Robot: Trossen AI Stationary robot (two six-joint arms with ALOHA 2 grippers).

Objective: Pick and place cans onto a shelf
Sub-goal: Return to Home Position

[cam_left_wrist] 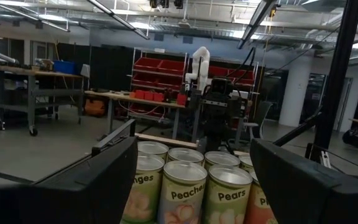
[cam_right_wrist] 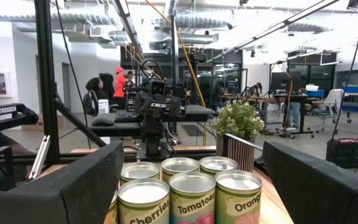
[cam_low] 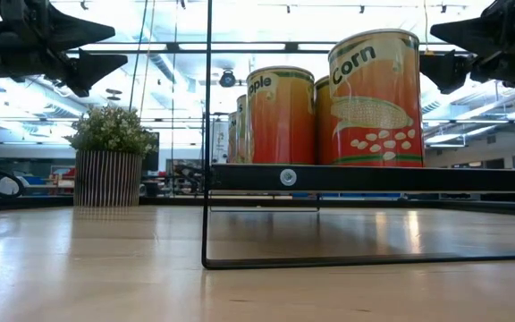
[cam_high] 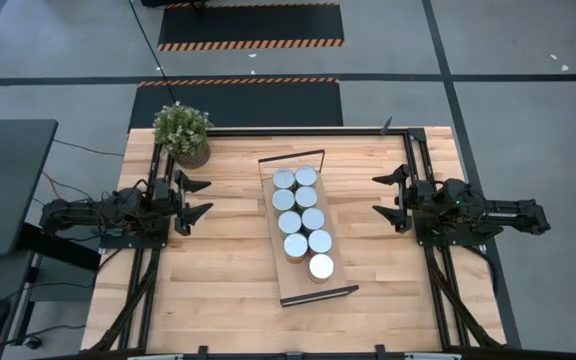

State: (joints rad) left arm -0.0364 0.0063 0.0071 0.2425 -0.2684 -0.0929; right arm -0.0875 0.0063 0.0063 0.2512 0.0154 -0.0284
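Several cans (cam_high: 301, 219) with silvery tops stand upright in two rows on the light-wood shelf (cam_high: 286, 285), which sits on black wire frames in the middle of the table. The low view shows orange cans (cam_low: 374, 98) on the shelf board (cam_low: 374, 177). The left wrist view shows cans (cam_left_wrist: 185, 190) labelled Peaches and Pears; the right wrist view shows cans (cam_right_wrist: 191, 199). My left gripper (cam_high: 196, 198) is open at the table's left, facing the cans. My right gripper (cam_high: 390, 196) is open at the right, facing them. Both are empty and apart from the cans.
A potted green plant (cam_high: 182, 132) stands at the table's far left corner; it also shows in the low view (cam_low: 110, 165) and the right wrist view (cam_right_wrist: 238, 130). Bare wood lies between each gripper and the shelf. People stand in the room beyond (cam_right_wrist: 114, 90).
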